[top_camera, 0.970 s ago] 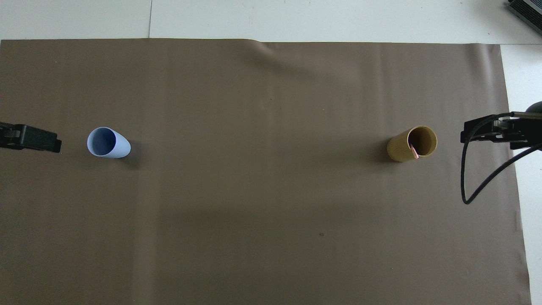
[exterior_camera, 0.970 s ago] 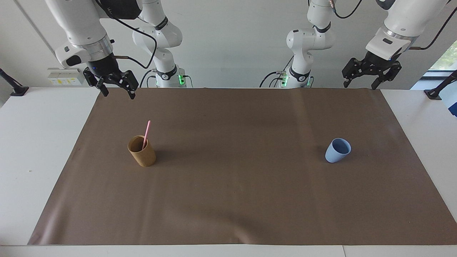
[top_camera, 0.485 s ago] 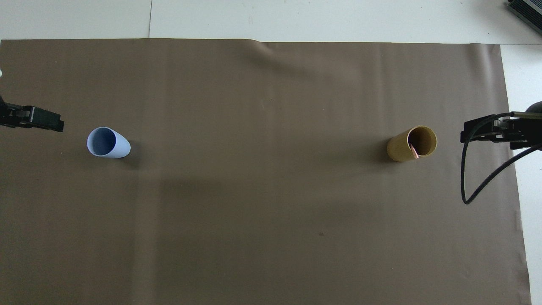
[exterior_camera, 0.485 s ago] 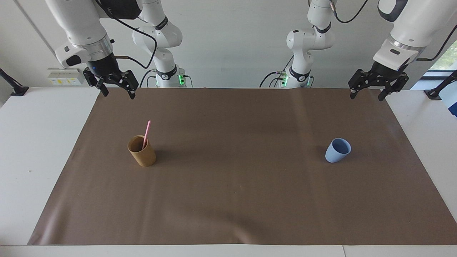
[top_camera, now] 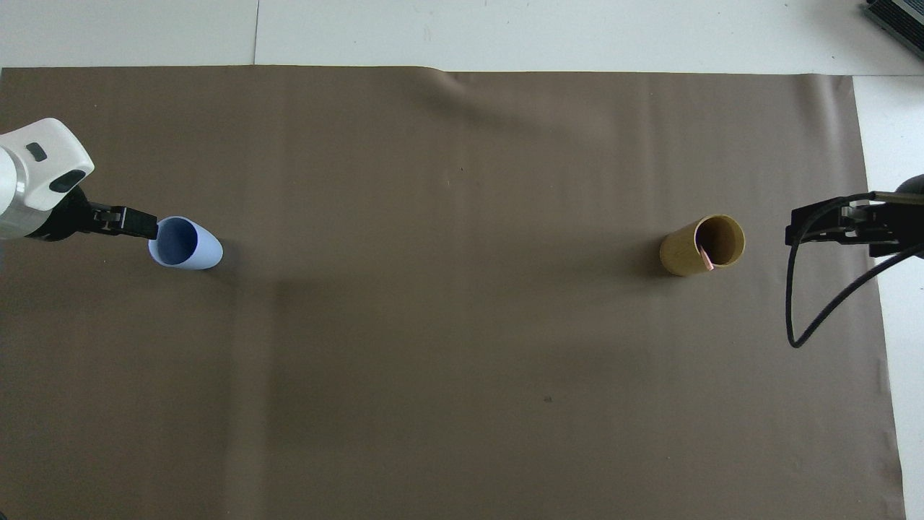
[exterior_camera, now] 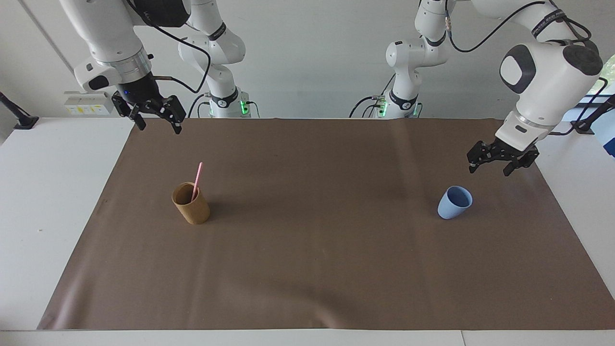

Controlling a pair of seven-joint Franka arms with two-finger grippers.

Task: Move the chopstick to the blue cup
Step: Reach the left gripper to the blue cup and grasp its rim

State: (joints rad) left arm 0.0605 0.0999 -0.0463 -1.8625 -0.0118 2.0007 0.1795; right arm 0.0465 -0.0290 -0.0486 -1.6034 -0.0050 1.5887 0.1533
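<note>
Since the earlier frames the left gripper [exterior_camera: 487, 168] has come down and inward from the upper right of the facing view; it now hangs over the brown mat [exterior_camera: 317, 269] just above and to the right of the blue cup [exterior_camera: 454, 203] in that frame, jaws spread apart and empty, not touching the cup. The right gripper [exterior_camera: 156, 121] has not moved: it waits in the air at the upper left of the facing view, over the mat's edge by the robots, jaws likewise apart and holding nothing.

The chopstick [exterior_camera: 196, 181], a thin straight pink stick, stands slanted in the tan cup [exterior_camera: 191, 203], a plain matte cylinder at centre left of the facing view. Both cups sit where they were. The blue cup is matte and light blue, tapering to a narrower base, and stands upright at centre right. The mat is smooth and dull, with slight ripples near its edges, laid over a white table [exterior_camera: 43, 192].

In the overhead view the left gripper's tip [top_camera: 141, 223] seems to overlap the rim of the blue cup [top_camera: 189, 247] at middle left; the facing view shows a gap between them. From above, the chopstick [top_camera: 704, 258] shrinks to a short pink sliver inside the tan cup [top_camera: 702, 245], whereas the facing view shows its length rising past the rim.
</note>
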